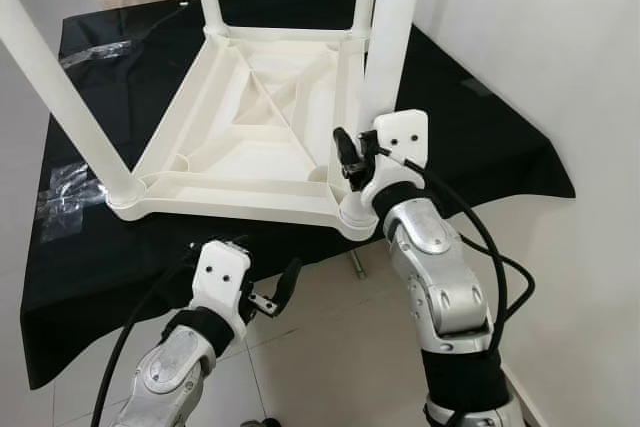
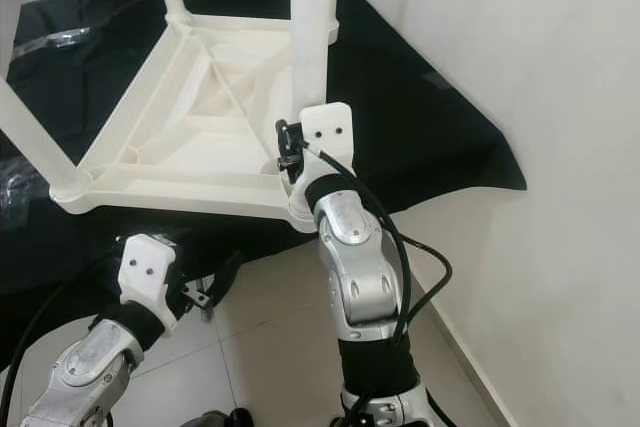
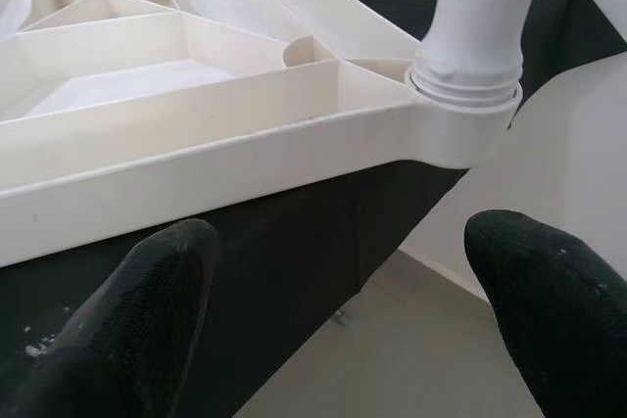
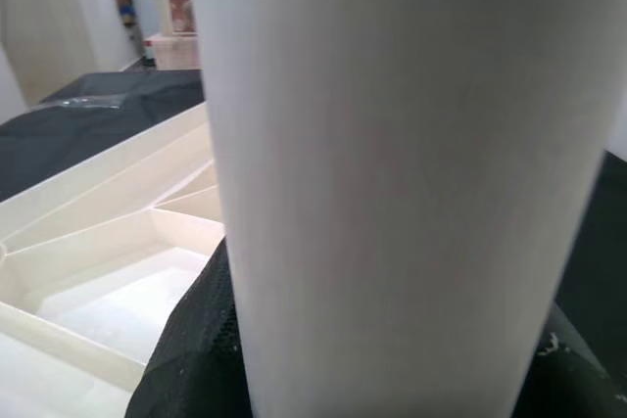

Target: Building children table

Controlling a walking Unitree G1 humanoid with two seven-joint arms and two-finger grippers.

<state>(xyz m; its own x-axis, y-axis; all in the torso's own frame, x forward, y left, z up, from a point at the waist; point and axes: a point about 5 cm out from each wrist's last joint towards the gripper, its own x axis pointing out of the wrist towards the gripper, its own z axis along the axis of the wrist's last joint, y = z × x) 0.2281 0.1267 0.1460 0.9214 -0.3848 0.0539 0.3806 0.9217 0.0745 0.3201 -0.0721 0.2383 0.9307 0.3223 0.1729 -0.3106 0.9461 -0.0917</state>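
A white plastic children's table (image 1: 250, 117) lies upside down on a black cloth (image 1: 480, 147), its legs pointing up. My right gripper (image 1: 355, 162) is around the near right leg (image 1: 395, 37), well above its corner socket. In the right wrist view that leg (image 4: 411, 144) sits between the black fingers (image 4: 186, 359). My left gripper (image 1: 270, 292) hangs open below the table's near edge, touching nothing. The left wrist view looks between its fingertips (image 3: 147, 320) at the table's rim (image 3: 245, 163) and the leg's socket (image 3: 460, 115).
A white wall (image 1: 560, 47) rises close on the right. Crumpled clear plastic (image 1: 65, 197) lies on the cloth at the left. A metal table foot stands on the tiled floor by the cloth's near edge. The near left leg (image 1: 60, 87) slants up to the left.
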